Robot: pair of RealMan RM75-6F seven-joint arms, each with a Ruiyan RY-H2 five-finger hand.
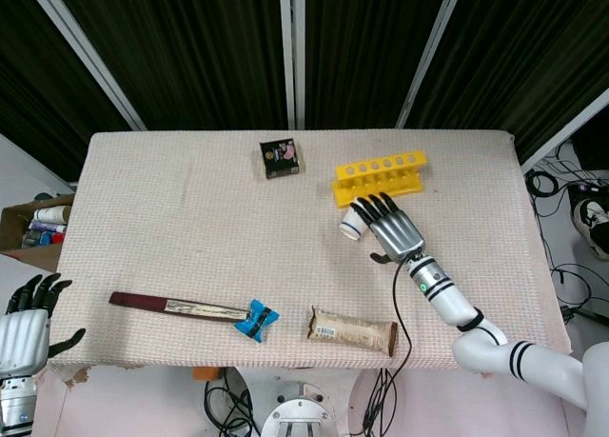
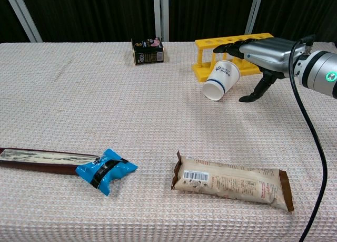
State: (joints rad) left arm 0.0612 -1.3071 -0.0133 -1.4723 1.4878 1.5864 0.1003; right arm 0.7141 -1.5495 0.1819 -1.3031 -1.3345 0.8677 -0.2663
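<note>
the right hand (image 1: 396,229) is reaching in from the right edge of the table, palm down, with its fingers (image 2: 231,45) stretched out flat and spread over a white paper cup (image 2: 221,80). the thumb (image 2: 259,90) is hanging down apart from the cup on its right side, so the hand is lying loosely open over the cup; whether the fingers are actually touching it cannot be told. the cup is lying on its side towards the far right part of the table, its base facing the near edge and its open mouth up against the yellow test tube rack (image 1: 380,177). the rack is standing just behind the cup, close to the far edge, with a row of round holes along its top.

farther out, a small dark box (image 1: 280,158) is sitting near the middle of the far edge. a long brown snack bar wrapper (image 2: 231,181) is lying close to the near edge, in front of the hand. to its left a small blue packet (image 2: 105,170) is resting on the end of a long dark flat stick (image 1: 176,307) that is running along the near edge towards the left corner.

the left hand (image 1: 27,325) is hovering off the near left corner of the table (image 1: 171,218), fingers apart and holding nothing. a cardboard box of bottles (image 1: 40,225) is sitting beyond the left edge.
</note>
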